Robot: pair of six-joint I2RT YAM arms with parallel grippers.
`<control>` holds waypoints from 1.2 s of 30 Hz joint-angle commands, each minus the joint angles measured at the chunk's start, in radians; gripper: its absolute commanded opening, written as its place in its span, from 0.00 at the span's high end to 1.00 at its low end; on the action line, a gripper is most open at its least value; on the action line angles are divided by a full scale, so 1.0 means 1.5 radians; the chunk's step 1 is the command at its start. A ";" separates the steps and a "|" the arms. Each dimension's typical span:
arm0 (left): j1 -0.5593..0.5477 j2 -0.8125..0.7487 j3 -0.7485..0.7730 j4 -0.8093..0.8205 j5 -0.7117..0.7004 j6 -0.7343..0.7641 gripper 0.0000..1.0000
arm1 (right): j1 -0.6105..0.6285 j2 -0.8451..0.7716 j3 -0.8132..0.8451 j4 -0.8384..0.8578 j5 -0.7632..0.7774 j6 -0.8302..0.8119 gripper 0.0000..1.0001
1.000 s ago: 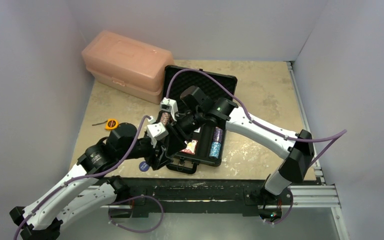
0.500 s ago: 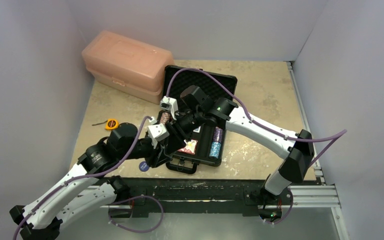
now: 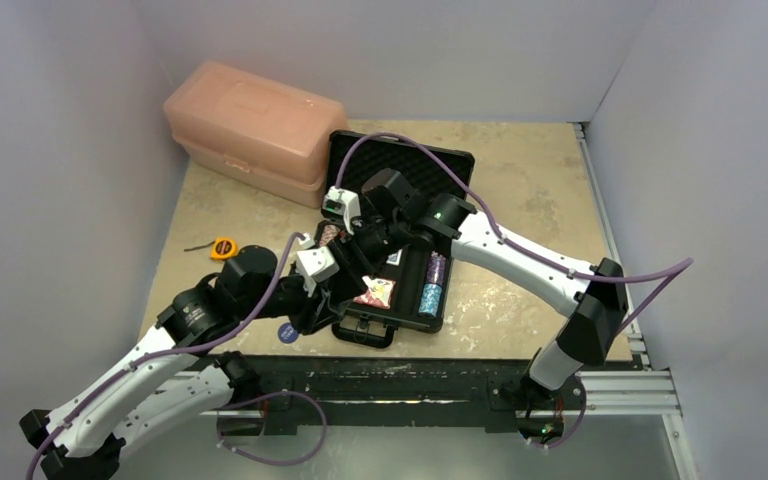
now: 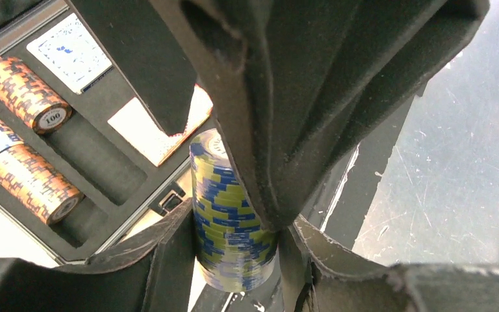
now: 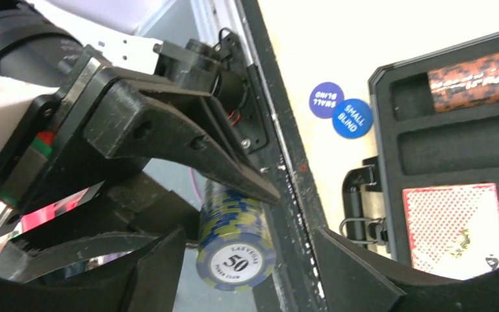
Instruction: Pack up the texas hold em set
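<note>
L gripper [image 4: 234,263] clamps blue-and-yellow poker chip stack [image 4: 229,195]; R gripper [image 5: 253,276] spread wide.
Both meet at left side of open black foam-lined briefcase [image 3: 420,165], mid beige stone-look tabletop [image 3: 530,190], plain white walls [image 3: 410,50] round.

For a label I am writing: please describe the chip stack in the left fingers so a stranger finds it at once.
Find the open black briefcase, then look at its near left side. The chip stack sits clamped between the fingers of the left gripper there. Unlike the stacks lying in the foam slots, it is yellow and blue, with 50 on its end.
</note>
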 commanded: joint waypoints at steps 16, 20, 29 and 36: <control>0.003 0.008 0.027 0.013 -0.061 -0.010 1.00 | -0.009 -0.118 -0.034 0.047 0.152 0.037 0.01; 0.003 0.010 0.027 0.010 -0.082 -0.012 1.00 | -0.015 -0.147 -0.058 0.049 0.203 0.043 0.01; 0.003 0.024 0.028 0.003 -0.121 -0.015 1.00 | -0.044 -0.239 -0.140 0.080 0.335 0.073 0.01; 0.003 0.044 0.033 -0.002 -0.144 -0.018 1.00 | -0.066 -0.300 -0.191 0.085 0.497 0.121 0.01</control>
